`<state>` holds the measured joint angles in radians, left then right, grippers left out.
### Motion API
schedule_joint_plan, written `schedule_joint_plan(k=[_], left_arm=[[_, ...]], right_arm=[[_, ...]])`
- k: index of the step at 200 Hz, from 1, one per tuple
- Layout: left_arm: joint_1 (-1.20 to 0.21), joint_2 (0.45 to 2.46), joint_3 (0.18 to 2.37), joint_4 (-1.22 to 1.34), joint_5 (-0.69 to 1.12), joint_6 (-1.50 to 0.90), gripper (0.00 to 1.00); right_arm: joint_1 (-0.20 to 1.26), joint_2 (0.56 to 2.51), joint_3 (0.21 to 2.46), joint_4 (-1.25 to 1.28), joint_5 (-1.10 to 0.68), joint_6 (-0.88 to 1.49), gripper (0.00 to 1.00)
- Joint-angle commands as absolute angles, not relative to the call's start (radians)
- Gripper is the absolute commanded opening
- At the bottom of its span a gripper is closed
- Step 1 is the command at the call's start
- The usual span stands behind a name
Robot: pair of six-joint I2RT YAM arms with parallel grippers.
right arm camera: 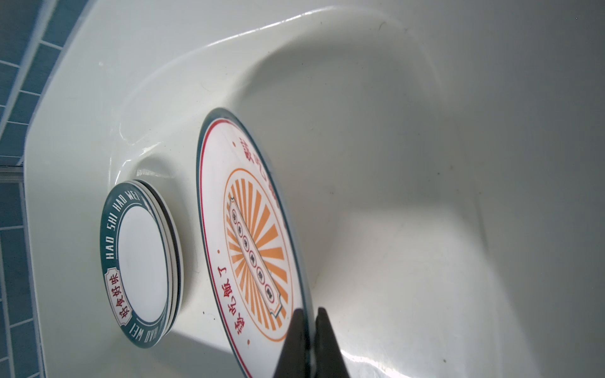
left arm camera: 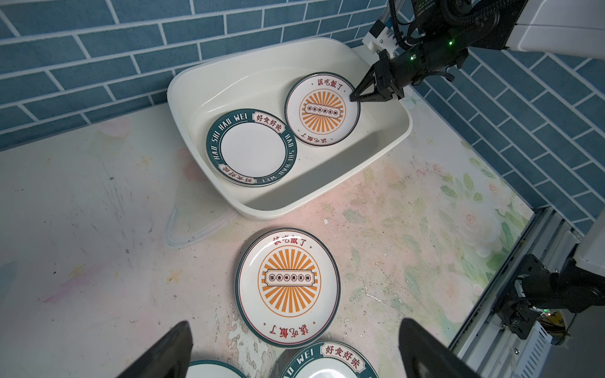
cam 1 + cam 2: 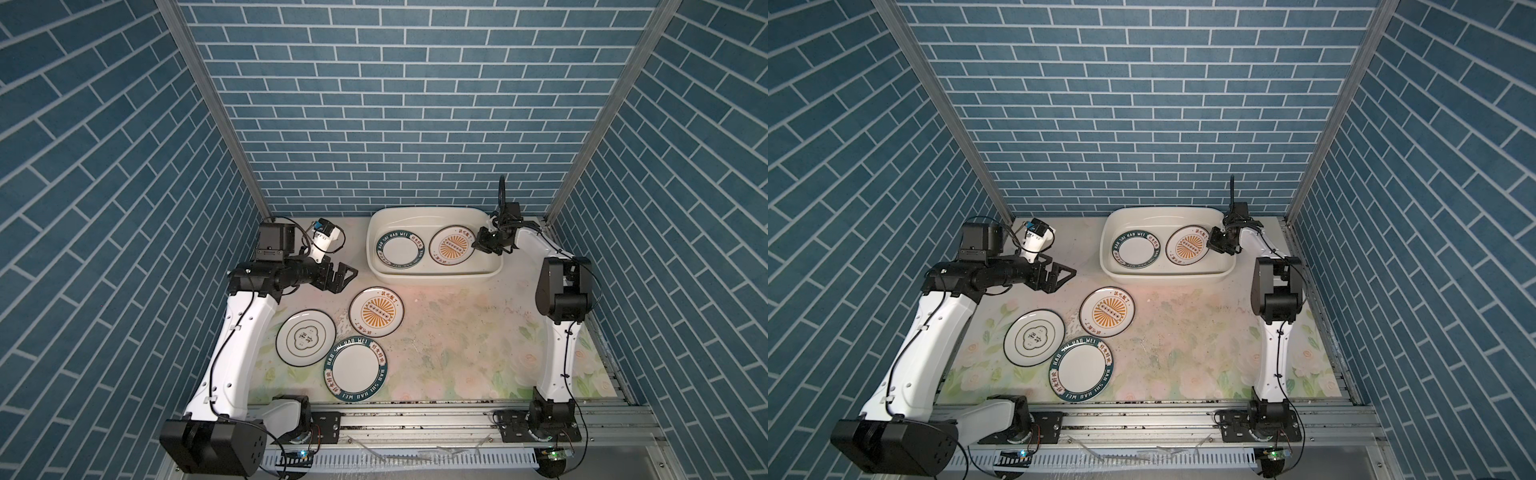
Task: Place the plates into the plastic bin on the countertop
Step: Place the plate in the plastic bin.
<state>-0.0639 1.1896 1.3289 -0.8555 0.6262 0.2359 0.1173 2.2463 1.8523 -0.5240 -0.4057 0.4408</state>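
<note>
Room: you look into a booth with blue brick walls (image 3: 374, 104) on three sides.
Surface: the countertop (image 3: 457, 332) is pale, printed with faded flowers and leaves, and it is scuffed near the middle.
Bin: the plastic bin (image 3: 436, 276) stands at the back of the countertop, close to the back wall, nearer to your right arm.
Stack in the bin: a stack of plates (image 3: 397, 249) (image 1: 140, 261) lies flat on the bin floor, at the end away from your right arm. The top one has a teal rim with white letters.
Held plate: the sunburst plate (image 3: 451, 246) (image 2: 322, 109) is inside the bin, just beside the stack. You cannot tell whether it touches the bin floor.
Right gripper: your right gripper (image 2: 353, 97) (image 1: 309, 329) reaches over the end of the bin and pinches the rim of the sunburst plate, one finger on each face.
Left gripper: your left gripper (image 3: 347, 277) hangs above the countertop beside the bin, fingers spread apart, nothing between them.
Plates outside: three lie flat in front of the bin. They are a second sunburst plate (image 3: 376, 311), a cloud plate (image 3: 305, 337) and a lettered plate (image 3: 356, 370). The lettered plate touches the cloud plate at the rim.
</note>
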Motion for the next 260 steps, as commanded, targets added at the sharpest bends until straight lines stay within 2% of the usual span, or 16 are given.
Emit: schedule_joint_plan(k=[1, 260], left_arm=[[-0.060, 1.185, 1.329, -0.848, 0.641, 0.235, 1.00], [-0.058, 1.185, 1.322, -0.834, 0.669, 0.214, 1.00]], right_arm=[[0.123, 2.291, 1.858, -0.574, -0.365, 0.406, 0.04], [0.103, 2.301, 1.821, -0.580, -0.353, 0.432, 0.16]])
